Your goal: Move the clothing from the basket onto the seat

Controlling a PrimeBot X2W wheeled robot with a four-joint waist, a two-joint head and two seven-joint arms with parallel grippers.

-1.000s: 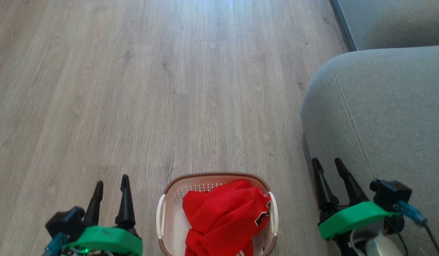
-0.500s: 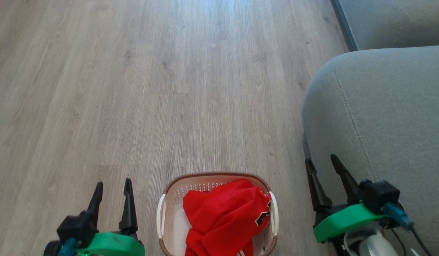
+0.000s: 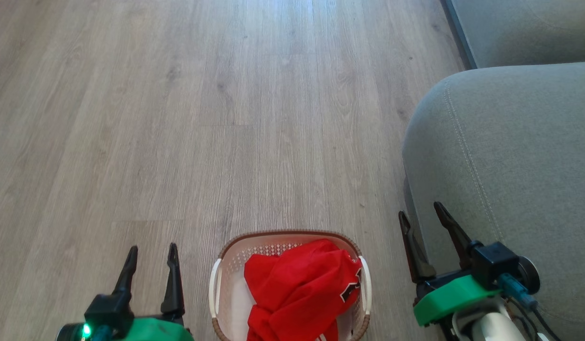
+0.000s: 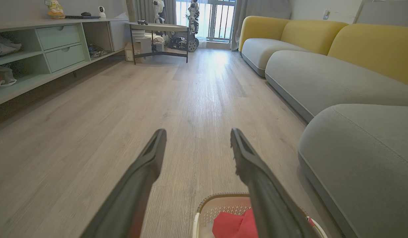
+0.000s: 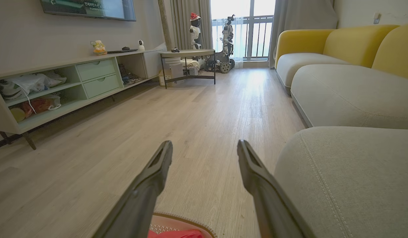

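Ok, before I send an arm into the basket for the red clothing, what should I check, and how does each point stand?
1. Clothing inside the basket: ok, heaped in it.
2. Left gripper open and empty: ok.
3. Right gripper open and empty: ok.
4. A gripper above the basket: not ok, one sits to each side of it.
5. Seat free for the drop: ok, as far as it shows.
6. Whether more lies hidden under the top layer: cannot tell.

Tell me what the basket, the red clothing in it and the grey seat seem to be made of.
The basket looks like moulded plastic, cream and smooth, with perforated walls and a brown rim. The clothing seems to be thin red fabric, judging by its soft folds. The seat appears to be matte grey upholstery cloth with a stitched seam.
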